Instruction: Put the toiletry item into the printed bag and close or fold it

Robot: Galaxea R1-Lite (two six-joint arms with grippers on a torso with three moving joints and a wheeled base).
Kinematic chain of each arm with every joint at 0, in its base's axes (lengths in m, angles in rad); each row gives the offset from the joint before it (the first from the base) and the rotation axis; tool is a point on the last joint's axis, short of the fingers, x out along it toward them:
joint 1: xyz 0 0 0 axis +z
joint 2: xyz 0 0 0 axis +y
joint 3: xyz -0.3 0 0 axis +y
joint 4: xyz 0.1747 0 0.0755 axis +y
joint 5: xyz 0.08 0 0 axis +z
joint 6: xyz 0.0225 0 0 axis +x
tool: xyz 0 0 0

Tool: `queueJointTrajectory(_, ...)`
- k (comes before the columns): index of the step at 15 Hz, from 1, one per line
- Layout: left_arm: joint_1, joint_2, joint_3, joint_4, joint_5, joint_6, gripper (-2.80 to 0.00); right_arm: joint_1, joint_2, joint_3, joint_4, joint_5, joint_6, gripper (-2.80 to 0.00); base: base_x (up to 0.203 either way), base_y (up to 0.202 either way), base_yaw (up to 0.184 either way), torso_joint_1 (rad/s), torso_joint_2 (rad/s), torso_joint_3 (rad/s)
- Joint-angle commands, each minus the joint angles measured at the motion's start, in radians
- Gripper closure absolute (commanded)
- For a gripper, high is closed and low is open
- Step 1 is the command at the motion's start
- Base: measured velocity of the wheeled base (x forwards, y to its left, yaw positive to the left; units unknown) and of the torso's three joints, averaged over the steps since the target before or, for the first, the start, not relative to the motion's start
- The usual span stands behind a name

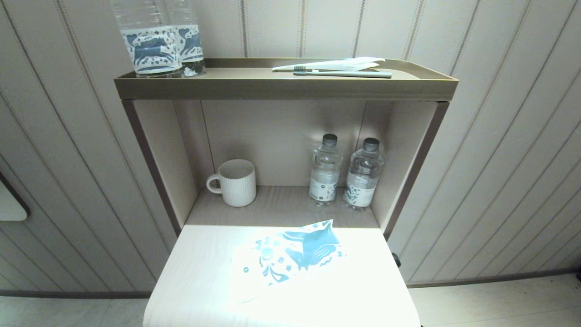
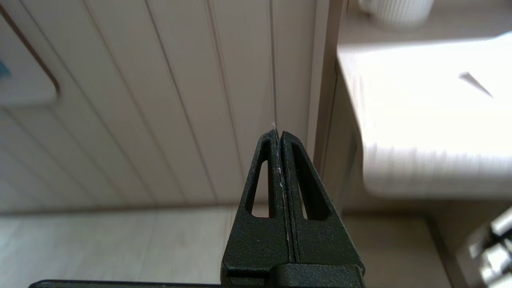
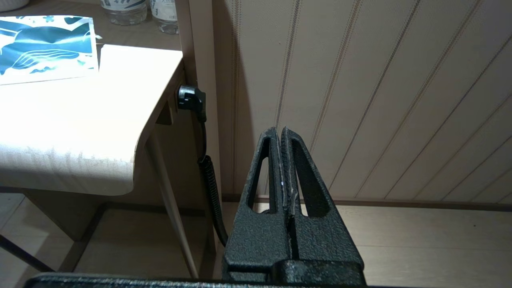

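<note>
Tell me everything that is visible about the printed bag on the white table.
The printed bag is a flat, thin pouch of whitish plastic with blue and teal whale, wave and flower shapes. It lies flat on the bright table top, turned at an angle, one corner pointing toward the shelf. Nothing rests on it, and no gripper touches it.

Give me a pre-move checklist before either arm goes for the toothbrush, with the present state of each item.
1. Printed bag lies flat on the table top: ok.
2. Bag mouth open for loading: cannot tell.
3. White toothbrush located, on the top shelf beside the grey-green toothbrush: ok.
4. White toothbrush free of the white wrapper: cannot tell.
5. Left gripper open for a pick: not ok, shut, empty, low beside the table.
6. Right gripper open: not ok, shut, empty.
</note>
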Motion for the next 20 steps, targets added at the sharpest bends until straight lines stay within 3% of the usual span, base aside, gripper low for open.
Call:
queueJointTrajectory(1, 0.0, 0.0, 0.034, -0.126, -0.001, -0.005, 0.0, 0.0, -0.004, 0.0, 0.004, 0.0, -0.001, 0.0, 0.0, 0.0, 0.0, 0.0, 0.0, 0.0)
queueJointTrajectory(3, 0.0, 0.001, 0.048, -0.355, -0.009, -0.016, 0.0, 0.0, -0.004, 0.0, 0.004, -0.003, 0.003, 0.0, 0.0, 0.0, 0.0, 0.0, 0.0, 0.0)
queueJointTrajectory(4, 0.0, 0.001, 0.049, -0.418, -0.019, -0.002, 0.0, 0.0, -0.004, 0.0, 0.004, -0.001, 0.002, 0.0, 0.0, 0.0, 0.0, 0.0, 0.0, 0.0)
queueJointTrajectory(7, -0.002, 0.001, 0.052, -0.317, -0.062, 0.031, 0.0, 0.0, -0.004, 0.0, 0.004, -0.003, 0.012, 0.0, 0.0, 0.0, 0.0, 0.0, 0.0, 0.0)
queueJointTrajectory(10, -0.004, 0.001, 0.052, -0.326, -0.031, -0.063, 0.0, -0.001, -0.004, 0.0, 0.004, -0.013, 0.019, 0.0, 0.0, 0.0, 0.0, 0.0, 0.0, 0.0)
queueJointTrajectory(20, -0.004, -0.002, 0.052, -0.328, -0.034, -0.084, 0.0, -0.001, -0.004, 0.0, 0.004, -0.012, 0.026, 0.0, 0.0, 0.0, 0.0, 0.0, 0.0, 0.0)
